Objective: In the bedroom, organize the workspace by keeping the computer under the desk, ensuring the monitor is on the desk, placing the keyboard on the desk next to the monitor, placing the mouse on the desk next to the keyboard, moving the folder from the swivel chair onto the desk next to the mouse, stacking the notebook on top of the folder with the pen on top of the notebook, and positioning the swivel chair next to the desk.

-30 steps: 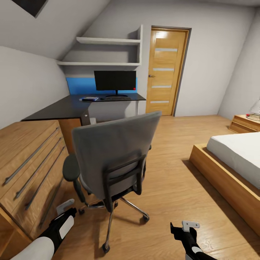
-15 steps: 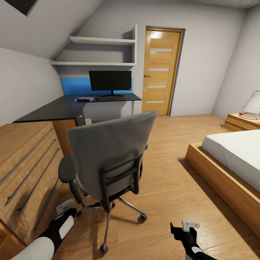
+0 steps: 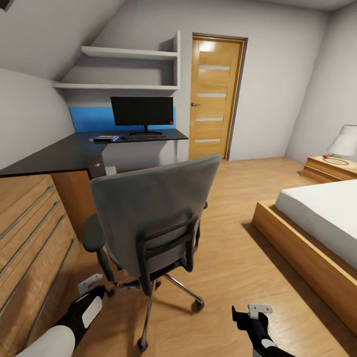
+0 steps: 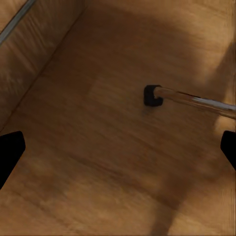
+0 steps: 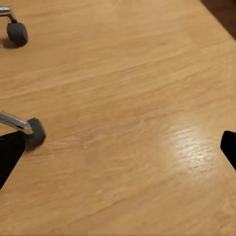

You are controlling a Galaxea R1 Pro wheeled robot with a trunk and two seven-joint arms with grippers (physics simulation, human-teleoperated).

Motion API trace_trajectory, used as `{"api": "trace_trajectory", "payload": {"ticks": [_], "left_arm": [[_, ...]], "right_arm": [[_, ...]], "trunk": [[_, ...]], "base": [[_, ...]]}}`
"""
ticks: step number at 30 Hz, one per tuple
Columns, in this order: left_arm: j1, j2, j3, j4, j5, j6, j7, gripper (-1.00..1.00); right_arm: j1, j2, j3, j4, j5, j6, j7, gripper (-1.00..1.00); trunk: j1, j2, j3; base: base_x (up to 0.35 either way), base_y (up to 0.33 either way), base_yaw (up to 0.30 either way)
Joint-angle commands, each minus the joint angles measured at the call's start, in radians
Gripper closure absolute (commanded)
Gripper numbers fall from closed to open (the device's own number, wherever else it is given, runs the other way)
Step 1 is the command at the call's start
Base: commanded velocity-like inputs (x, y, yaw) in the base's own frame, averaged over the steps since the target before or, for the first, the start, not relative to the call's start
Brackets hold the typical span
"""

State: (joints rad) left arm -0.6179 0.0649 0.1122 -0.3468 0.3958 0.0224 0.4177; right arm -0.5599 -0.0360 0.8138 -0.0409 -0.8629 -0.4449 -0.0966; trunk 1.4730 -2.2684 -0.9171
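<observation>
The grey swivel chair (image 3: 153,213) stands in front of me with its back toward me, hiding its seat. Beyond it the black-topped desk (image 3: 54,157) runs along the left wall to the blue back panel. The monitor (image 3: 143,111) stands on its far end, with the keyboard (image 3: 147,137) in front of it. Left of the keyboard lies the blue folder (image 3: 105,139) with a dark flat item on top. My left gripper (image 3: 89,283) (image 4: 118,150) hangs open over the floor by a chair castor (image 4: 153,95). My right gripper (image 3: 258,311) (image 5: 119,150) is open above bare floor.
A light wood chest (image 3: 27,248) with long steel handles stands close on the left. A bed (image 3: 317,223) on a wood frame lies to the right, with a nightstand (image 3: 329,169) and lamp behind it. An oak door (image 3: 214,96) is shut at the back. Two castors (image 5: 17,32) (image 5: 35,132) lie near my right gripper.
The whole view has shifted: desk, chest and door slid left in the picture and the bedside lamp came more fully into sight. The chair keeps about the same place. Both arms hold their pose.
</observation>
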Motion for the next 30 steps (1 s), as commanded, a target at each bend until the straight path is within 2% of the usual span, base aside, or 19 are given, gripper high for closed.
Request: {"api": "trace_trajectory", "payload": {"ticks": [1, 6, 12, 16, 21, 30], "left_arm": [[0.0, -0.001, -0.004, -0.003, 0.007, -0.002, 0.003, -1.0], [0.0, -0.002, -0.005, 0.02, 0.006, -0.068, 0.003, -1.0], [0.0, -0.003, -0.006, 0.029, 0.006, -0.078, 0.003, -1.0], [0.0, -0.001, -0.005, 0.029, 0.008, -0.079, 0.004, -1.0], [0.0, 0.0, -0.005, 0.029, 0.008, -0.079, 0.004, -1.0], [0.0, 0.001, -0.005, 0.029, 0.009, -0.079, 0.004, -1.0]], "right_arm": [[0.0, 0.0, 0.008, -0.002, -0.002, 0.0, -0.008, -1.0], [0.0, 0.013, 0.008, -0.001, -0.002, 0.0, -0.008, -1.0], [0.0, 0.016, 0.008, -0.001, -0.002, 0.0, -0.008, -1.0], [0.0, 0.017, 0.008, -0.001, -0.002, 0.0, -0.008, -1.0], [0.0, 0.017, 0.01, -0.001, -0.002, 0.0, -0.008, -1.0], [0.0, 0.018, 0.008, -0.001, -0.002, -0.001, -0.008, -1.0]], "trunk": [[0.0, 0.0, -0.001], [0.0, 0.0, -0.001], [0.0, 0.0, -0.001], [0.0, 0.0, -0.001], [0.0, 0.0, -0.001], [0.0, 0.0, -0.001]], "base": [[0.323, 0.0, -0.005], [0.326, 0.0, -0.001], [0.296, 0.0, 0.0], [0.082, 0.0, 0.0], [-0.05, 0.008, 0.0], [-0.304, 0.038, 0.0]]}}
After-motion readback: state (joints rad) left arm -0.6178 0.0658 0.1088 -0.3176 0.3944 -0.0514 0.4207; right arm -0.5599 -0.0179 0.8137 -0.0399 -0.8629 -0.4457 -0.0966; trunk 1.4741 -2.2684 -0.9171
